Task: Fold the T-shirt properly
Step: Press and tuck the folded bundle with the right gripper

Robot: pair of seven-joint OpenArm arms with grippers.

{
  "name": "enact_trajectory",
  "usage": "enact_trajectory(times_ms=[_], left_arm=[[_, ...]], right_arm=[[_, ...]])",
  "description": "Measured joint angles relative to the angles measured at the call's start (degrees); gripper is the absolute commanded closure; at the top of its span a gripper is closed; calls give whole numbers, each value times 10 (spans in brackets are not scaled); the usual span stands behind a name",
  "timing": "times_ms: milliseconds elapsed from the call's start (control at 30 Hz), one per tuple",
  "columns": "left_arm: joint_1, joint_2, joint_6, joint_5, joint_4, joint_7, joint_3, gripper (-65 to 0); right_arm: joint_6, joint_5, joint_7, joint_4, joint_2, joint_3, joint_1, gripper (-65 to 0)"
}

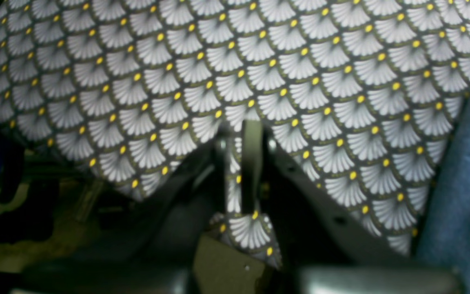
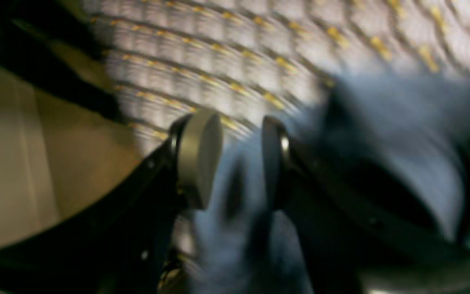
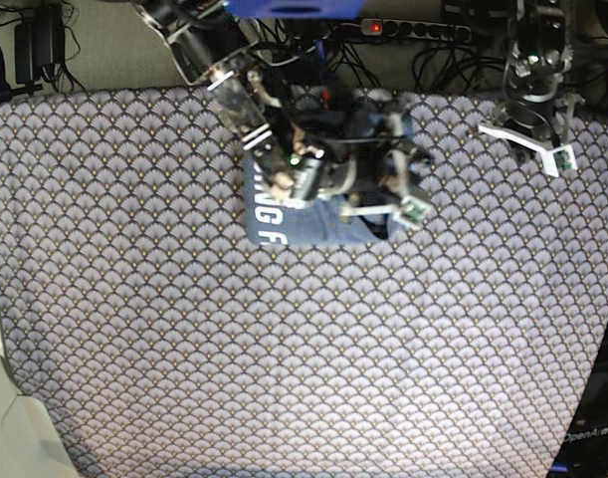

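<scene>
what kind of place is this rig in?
Probably a lab bench, not a home. A table under a fan-patterned cloth, a power strip with tangled cables along the back edge, and two robot arms, one over a folded T-shirt.

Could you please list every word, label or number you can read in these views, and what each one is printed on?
"NG F": partial white block letters on the T-shirt; the rest is hidden by the arm.
"OpenArm": faint print on the dark part at the lower right corner.
Both wrist views: no text.
</scene>
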Motion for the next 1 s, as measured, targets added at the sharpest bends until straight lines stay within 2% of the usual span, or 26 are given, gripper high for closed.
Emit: enact_trajectory(times_ms=[133,267,400,500,633,867,1000], left_arm=[[0,0,0,0,0,0,-1,-52],[0,0,0,2,-5,0,-3,-52],[3,0,0,2,-5,0,-3,-52],[3,-1,0,2,-5,0,-3,-52],[3,0,0,2,-5,0,-1,-52],[3,0,0,2,-5,0,0,-52],[3,0,0,2,-5,0,0,-52]], right_arm=[[4,8,7,89,-6,-12,0,-222],[2,7,5,130,30,-7,5,-222],[4,3,25,129,66,50,14,-214],[1,3,50,129,87,103,12,-159],[1,2,56,129,99,160,-23,0],[1,3,61,132,101,172,-93,0],[1,3,113,130,99,172,-123,0]])
